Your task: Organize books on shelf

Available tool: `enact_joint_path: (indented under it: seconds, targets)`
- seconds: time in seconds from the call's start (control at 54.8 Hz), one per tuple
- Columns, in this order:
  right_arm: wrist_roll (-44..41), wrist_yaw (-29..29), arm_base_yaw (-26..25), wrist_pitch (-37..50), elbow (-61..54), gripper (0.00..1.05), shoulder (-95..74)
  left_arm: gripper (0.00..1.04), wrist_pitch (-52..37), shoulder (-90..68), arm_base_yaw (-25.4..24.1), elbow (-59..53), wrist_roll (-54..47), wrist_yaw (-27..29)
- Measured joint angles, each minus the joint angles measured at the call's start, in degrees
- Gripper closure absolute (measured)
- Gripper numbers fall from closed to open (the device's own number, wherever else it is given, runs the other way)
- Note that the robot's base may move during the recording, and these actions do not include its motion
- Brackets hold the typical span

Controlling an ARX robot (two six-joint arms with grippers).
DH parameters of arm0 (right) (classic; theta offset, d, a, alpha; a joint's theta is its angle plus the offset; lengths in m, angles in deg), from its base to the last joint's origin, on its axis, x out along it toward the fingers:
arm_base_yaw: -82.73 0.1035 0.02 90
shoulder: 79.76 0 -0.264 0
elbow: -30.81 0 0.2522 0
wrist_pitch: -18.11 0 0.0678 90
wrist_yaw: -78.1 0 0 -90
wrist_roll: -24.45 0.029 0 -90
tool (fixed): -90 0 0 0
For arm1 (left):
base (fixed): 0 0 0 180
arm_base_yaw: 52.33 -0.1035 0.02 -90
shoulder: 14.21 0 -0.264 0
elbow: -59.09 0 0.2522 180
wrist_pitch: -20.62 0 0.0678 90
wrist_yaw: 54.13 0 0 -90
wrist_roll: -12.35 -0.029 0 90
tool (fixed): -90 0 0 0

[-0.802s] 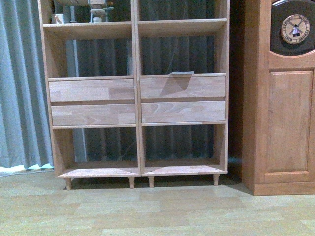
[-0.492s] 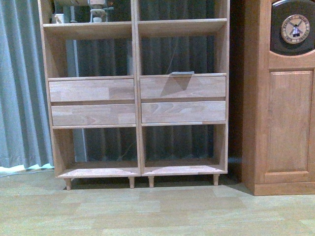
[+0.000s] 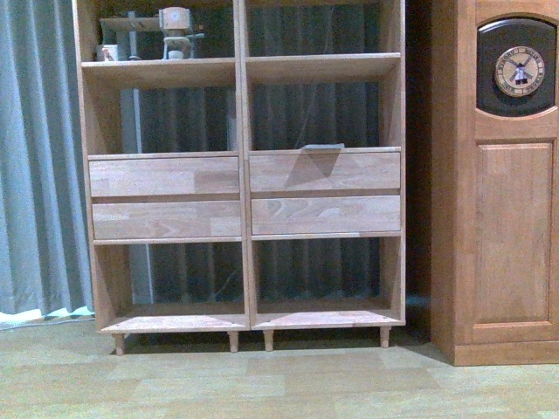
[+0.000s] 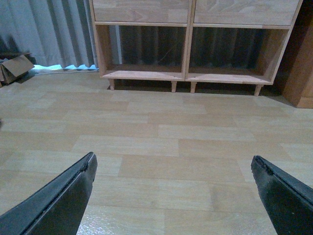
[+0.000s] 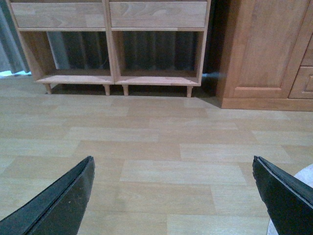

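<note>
Grey curtain backs the shelf, trinkets in its upper-left compartment.

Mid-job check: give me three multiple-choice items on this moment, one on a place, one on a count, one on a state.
1. In the front view, where does the reddish-brown wooden cabinet with the round windmill emblem stand relative to the light natural-wood open-backed shelf?
A) left of it
B) right of it
C) in front of it

2. How many drawer fronts does that shelf have?
A) two
B) four
C) six

3. How are the left gripper and right gripper?
A) both open, holding nothing
B) both shut
C) only the left shut

Answers:
1 B, the cabinet fills the front view's right edge.
2 B, two stacked pairs sit side by side.
3 A, each wrist view shows jaws wide apart over the pale plank floor.
</note>
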State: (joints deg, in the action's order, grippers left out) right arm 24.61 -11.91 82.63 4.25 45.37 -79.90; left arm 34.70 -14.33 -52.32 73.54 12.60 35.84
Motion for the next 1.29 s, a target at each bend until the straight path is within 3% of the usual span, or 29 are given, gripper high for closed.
enact_joint_path:
  seconds: [1.295]
  targets:
    - [0.00, 0.04, 0.00, 0.00, 0.00, 0.07, 0.00, 0.07, 0.00, 0.00, 0.00, 0.00, -0.02, 0.00]
